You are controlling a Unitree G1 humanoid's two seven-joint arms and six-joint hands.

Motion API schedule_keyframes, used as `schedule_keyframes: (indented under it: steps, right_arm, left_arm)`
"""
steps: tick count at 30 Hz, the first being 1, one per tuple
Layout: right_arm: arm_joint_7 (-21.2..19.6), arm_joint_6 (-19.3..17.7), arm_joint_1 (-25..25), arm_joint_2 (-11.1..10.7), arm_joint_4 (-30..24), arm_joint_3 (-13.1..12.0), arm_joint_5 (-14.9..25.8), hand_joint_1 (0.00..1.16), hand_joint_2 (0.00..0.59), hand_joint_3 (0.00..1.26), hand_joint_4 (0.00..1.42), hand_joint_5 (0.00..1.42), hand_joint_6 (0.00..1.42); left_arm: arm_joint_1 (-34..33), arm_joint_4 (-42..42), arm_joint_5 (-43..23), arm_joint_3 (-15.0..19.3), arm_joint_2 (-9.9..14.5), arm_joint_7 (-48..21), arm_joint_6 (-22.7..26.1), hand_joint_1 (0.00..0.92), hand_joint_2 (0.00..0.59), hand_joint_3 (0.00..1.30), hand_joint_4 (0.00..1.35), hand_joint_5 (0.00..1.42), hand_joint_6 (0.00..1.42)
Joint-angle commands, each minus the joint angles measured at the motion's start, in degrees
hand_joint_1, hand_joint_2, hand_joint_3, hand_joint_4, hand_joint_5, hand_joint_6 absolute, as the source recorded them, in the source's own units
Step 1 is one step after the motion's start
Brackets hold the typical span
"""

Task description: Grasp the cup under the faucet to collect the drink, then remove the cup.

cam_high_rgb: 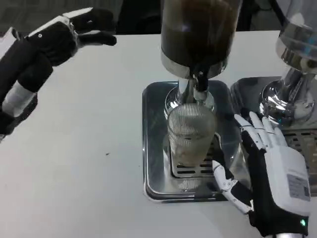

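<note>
Fingers point(255, 126) of the right hand point(270, 173) are spread apart and extended just to the right of the clear ribbed glass cup point(190, 134), with the thumb reaching in toward the cup's lower right side; whether any fingertip actually touches the glass cannot be told, and the hand holds nothing. That cup stands upright on the slotted grate of the square steel drip tray point(153, 144), directly below the black faucet point(200, 82) of the dark-filled glass drink dispenser point(198, 34). Far to the left of the cup and well apart from it, the left hand point(69, 32) hovers above the white table point(89, 163), its black fingers loosely extended rightward and gripping nothing. To the right of the cup, beyond the right hand, stands a second chrome dispenser point(292, 84).
</note>
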Motion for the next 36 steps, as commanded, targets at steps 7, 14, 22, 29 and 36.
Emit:
schedule_keyframes:
  steps: [7,14,22,29,36]
  right_arm:
    - [1.23,4.62,-1.16,0.93,-0.4,0.2,-1.37,0.39,0.456,0.11,0.0,0.0,0.0]
    - [1.92,6.85,-1.69,1.39,-0.34,0.71,-1.49,0.34,0.448,0.09,0.0,0.0,0.0]
    - [2.07,7.6,-2.23,1.71,0.07,1.22,-1.24,0.31,0.438,0.08,0.0,0.0,0.0]
    - [1.83,7.15,-2.92,1.8,0.7,1.39,-0.97,0.28,0.435,0.06,0.0,0.0,0.0]
    - [1.52,6.88,-3.55,1.88,1.58,1.8,-0.9,0.28,0.432,0.06,0.0,0.0,0.0]
  left_arm:
    - [-8.86,0.01,-4.19,2.79,-4.81,-14.16,19.55,0.0,0.015,0.17,0.14,0.23,0.18]
    - [-11.41,0.39,-1.95,3.26,-7.3,-16.76,23.86,0.0,0.017,0.12,0.04,0.15,0.11]
    - [-13.1,1.33,2.35,1.87,-10.57,-18.06,25.06,0.0,0.026,0.07,0.0,0.07,0.05]
    - [-13.53,1.21,5.47,0.56,-13.49,-18.11,25.07,0.0,0.028,0.0,0.0,0.0,0.0]
    - [-13.04,0.74,9.91,-0.89,-16.43,-17.22,22.37,0.0,0.036,0.0,0.0,0.0,0.0]
